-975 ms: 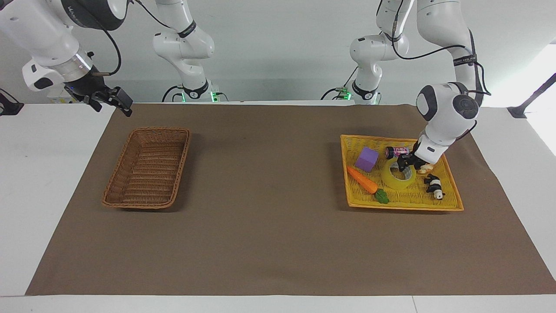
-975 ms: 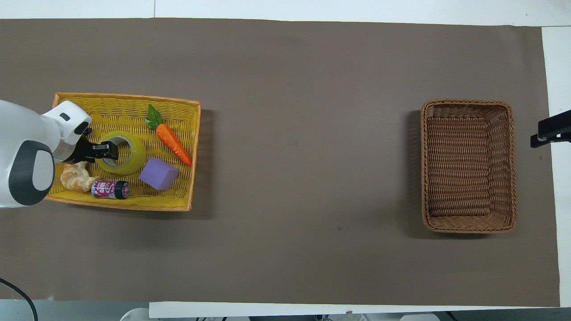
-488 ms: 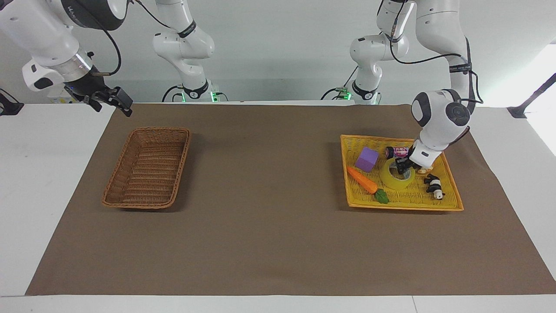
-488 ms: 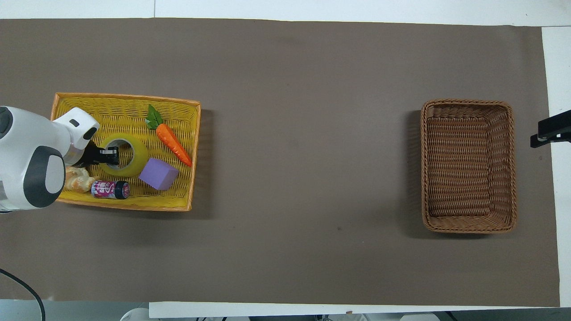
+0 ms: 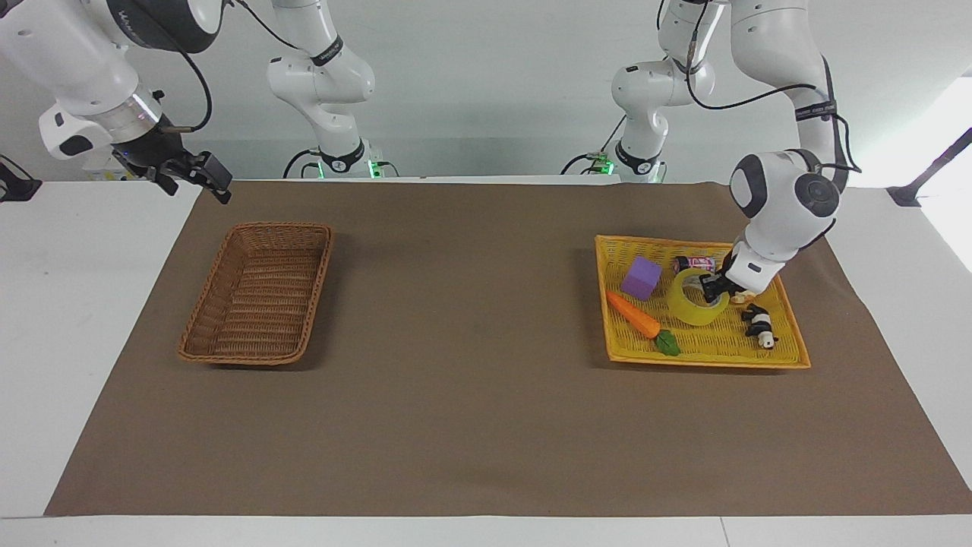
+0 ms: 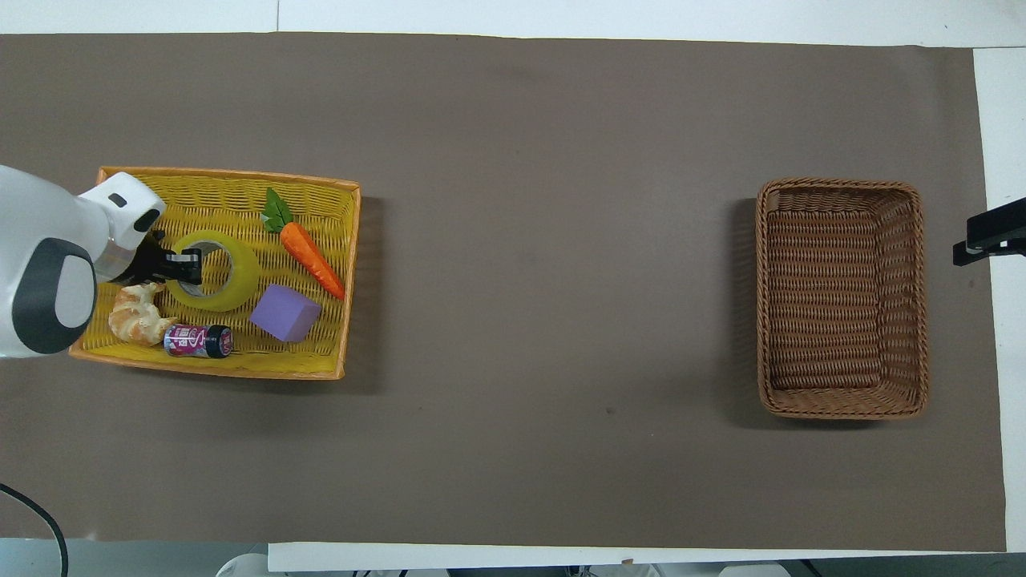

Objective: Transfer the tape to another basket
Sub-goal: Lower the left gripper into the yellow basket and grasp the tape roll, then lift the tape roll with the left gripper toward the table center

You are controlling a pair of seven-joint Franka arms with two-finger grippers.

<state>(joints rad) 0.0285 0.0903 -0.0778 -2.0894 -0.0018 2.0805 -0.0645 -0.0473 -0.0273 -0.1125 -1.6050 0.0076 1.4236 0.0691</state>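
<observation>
Since half a second ago the tape (image 5: 695, 298) has tipped up off the yellow tray (image 5: 790, 351), lifted at one edge. In the facing view the left gripper (image 5: 712, 288) slants down from a bent wrist, its fingers pinching the roll's wall. The right gripper (image 5: 203, 175) waits above the table's edge near the one brown basket (image 5: 258, 292); its fingers are open.

From overhead, one tape (image 6: 215, 272), one carrot (image 6: 309, 252), one purple block (image 6: 285, 312), one can (image 6: 198, 340) and one croissant (image 6: 138, 314) sit in the tray (image 6: 240, 365).

glossy tape (image 5: 695, 304), woven wicker basket (image 5: 258, 292)
</observation>
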